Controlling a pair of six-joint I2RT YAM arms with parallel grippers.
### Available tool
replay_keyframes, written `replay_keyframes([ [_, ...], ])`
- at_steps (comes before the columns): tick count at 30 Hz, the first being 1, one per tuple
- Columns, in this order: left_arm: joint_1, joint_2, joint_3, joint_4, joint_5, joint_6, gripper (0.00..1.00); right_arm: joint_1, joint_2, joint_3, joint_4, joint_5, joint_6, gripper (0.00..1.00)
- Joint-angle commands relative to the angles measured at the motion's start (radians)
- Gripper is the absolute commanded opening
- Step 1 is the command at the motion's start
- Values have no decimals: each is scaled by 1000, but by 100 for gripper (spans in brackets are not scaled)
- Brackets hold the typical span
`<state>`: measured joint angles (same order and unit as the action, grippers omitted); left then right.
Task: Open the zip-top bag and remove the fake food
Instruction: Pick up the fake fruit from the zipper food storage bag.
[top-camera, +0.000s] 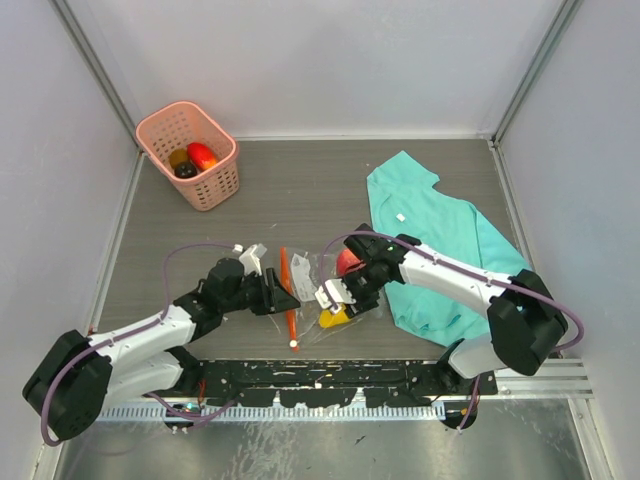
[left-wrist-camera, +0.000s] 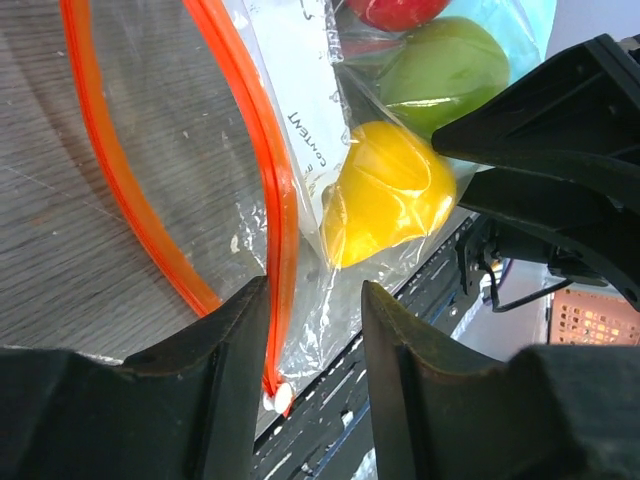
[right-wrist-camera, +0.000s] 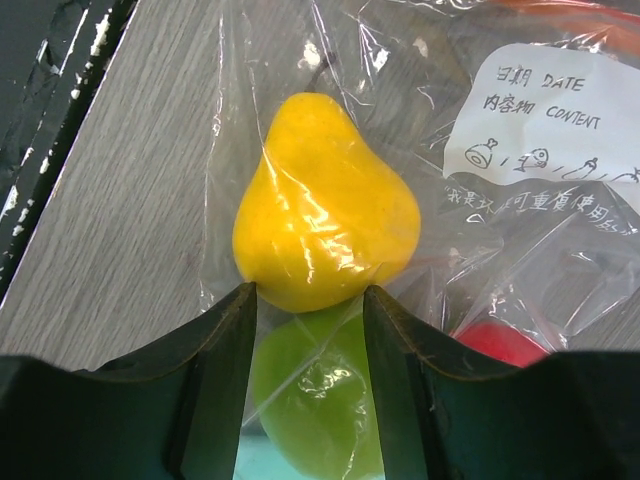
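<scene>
The clear zip-top bag (top-camera: 305, 275) lies between both arms, its orange zip strip (left-wrist-camera: 270, 170) parted in two lines. My left gripper (left-wrist-camera: 315, 295) is open; the strip's end with the white slider (left-wrist-camera: 281, 398) runs along its left finger. My right gripper (right-wrist-camera: 308, 295) is part open over the film and a green fruit (right-wrist-camera: 310, 390). A yellow pear (right-wrist-camera: 325, 200) lies just past its tips, and a red piece (right-wrist-camera: 500, 340) to the right. All three pieces of fake food are inside the bag. From above, the left gripper (top-camera: 280, 297) and right gripper (top-camera: 337, 293) flank the bag.
A pink basket (top-camera: 212, 185) at the far left holds a red-orange piece (top-camera: 203, 155) and a dark one (top-camera: 185, 170). A teal cloth (top-camera: 430, 215) lies under the right arm. The black mounting rail (top-camera: 320, 375) runs along the near edge, close to the slider.
</scene>
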<state>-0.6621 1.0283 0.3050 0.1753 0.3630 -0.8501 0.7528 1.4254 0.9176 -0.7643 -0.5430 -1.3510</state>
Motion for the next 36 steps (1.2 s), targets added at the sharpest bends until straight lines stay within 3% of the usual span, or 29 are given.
replay_keyframes([
  [1, -7, 3, 38, 12, -32, 30, 43, 7, 10, 4, 45, 6, 31, 51],
  [8, -7, -39, 67, -179, -120, 91, 54, 7, 17, 8, 77, 21, 75, 54],
  [11, -6, -45, 56, -167, -105, 90, 59, 8, 9, 14, 76, 6, 87, 57],
  [14, -5, -26, 44, -89, -61, 66, 58, 7, -5, 18, 71, -49, 93, 60],
  [23, -6, 84, 73, 28, -23, 48, 47, 7, 3, 5, 128, -57, 155, 66],
  [29, -6, 128, 49, 116, 7, 9, 27, 8, 25, -3, 166, -14, 185, 64],
  [36, -7, 107, 19, 215, 60, -38, 12, 7, 35, -6, 207, 25, 235, 60],
])
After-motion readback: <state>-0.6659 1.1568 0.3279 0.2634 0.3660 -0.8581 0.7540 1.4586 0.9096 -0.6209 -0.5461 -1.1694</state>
